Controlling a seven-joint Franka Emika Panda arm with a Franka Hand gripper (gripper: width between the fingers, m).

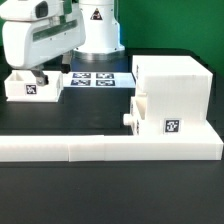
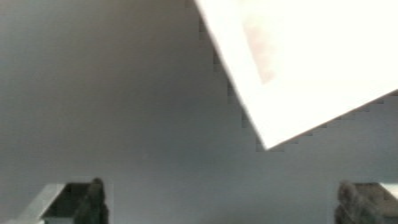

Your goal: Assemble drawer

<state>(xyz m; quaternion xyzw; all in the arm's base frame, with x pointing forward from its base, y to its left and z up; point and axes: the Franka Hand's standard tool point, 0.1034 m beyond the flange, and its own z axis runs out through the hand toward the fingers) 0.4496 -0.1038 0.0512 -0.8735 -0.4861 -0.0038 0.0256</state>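
The large white cube-like housing [image 1: 178, 88] stands at the exterior view's right, with a knobbed tray [image 1: 165, 116] slid into its left side, a tag on the housing's front and a knob [image 1: 129, 117] pointing left. A second small white tray [image 1: 34, 85] with a tag sits at the left. My gripper [image 1: 44, 72] hangs just in front of that tray, under the white arm. In the wrist view the fingers [image 2: 77, 202] stand wide apart with only dark table between them; a white corner of the tray [image 2: 294, 60] shows beyond. The gripper [image 2: 222, 205] is open and empty.
A long low white L-shaped wall [image 1: 100, 150] runs along the front and up the right side. The marker board [image 1: 95, 78] lies flat behind the tray, by the robot base [image 1: 98, 30]. The table [image 1: 90, 115] is black.
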